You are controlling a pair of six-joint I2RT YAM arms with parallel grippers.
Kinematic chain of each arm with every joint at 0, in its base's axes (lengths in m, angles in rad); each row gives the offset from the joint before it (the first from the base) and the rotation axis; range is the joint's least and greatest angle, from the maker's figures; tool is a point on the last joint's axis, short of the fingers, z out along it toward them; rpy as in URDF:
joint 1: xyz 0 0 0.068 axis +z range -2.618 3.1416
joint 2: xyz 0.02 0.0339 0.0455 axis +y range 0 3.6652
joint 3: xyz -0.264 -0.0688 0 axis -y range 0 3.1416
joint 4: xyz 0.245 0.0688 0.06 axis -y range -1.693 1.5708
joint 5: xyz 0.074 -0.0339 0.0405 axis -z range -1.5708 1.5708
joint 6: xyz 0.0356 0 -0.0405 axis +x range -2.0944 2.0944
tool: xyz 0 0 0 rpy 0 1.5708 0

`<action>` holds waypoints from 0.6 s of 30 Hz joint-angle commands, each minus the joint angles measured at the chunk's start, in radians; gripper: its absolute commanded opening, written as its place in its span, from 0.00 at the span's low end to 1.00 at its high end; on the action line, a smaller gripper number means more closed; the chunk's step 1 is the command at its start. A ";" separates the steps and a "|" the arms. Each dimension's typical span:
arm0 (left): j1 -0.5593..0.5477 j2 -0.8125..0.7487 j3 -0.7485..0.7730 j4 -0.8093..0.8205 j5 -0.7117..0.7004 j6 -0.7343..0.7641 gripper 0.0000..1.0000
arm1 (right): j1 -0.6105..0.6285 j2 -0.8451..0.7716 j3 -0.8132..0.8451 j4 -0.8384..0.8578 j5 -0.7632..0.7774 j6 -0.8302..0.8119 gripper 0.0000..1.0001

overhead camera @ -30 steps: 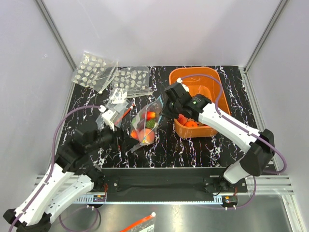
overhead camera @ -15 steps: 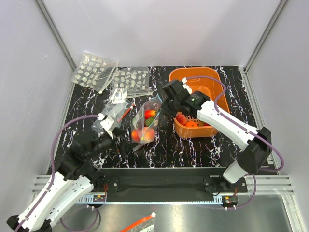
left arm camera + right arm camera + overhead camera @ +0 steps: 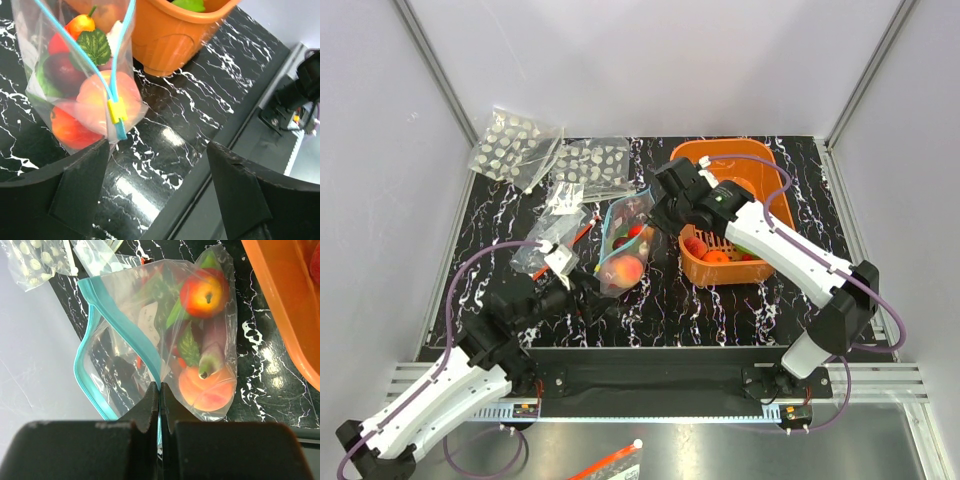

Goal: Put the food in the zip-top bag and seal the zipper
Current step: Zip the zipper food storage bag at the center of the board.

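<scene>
Zip-top bag point(image 3: 625, 250) shifted, zipper point(image 3: 87, 292) in right pincer point(image 3: 159, 387)

The zip-top bag point(image 3: 618, 222), holding food point(image 3: 628, 268), stands just left of the orange basket point(image 3: 725, 272), with the right gripper point(image 3: 653, 207) at its corner.

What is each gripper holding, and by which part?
The right gripper pinches the zip-top bag by its teal zipper, at the bag's mouth. The left gripper is open and holds nothing.
</scene>
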 commanded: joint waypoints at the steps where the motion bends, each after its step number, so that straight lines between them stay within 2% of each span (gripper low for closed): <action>1: -0.023 -0.009 -0.044 0.170 -0.161 -0.046 0.82 | 0.007 0.001 0.035 0.009 0.050 0.028 0.00; 4: -0.026 -0.023 -0.087 0.203 -0.224 -0.042 0.78 | 0.007 -0.010 0.017 0.036 0.048 0.028 0.00; 11: -0.026 -0.025 -0.188 0.389 -0.215 -0.022 0.57 | 0.007 -0.001 0.001 0.061 0.021 0.014 0.00; 18: -0.028 -0.016 -0.208 0.460 -0.193 0.032 0.50 | 0.007 0.002 -0.002 0.061 0.019 0.008 0.00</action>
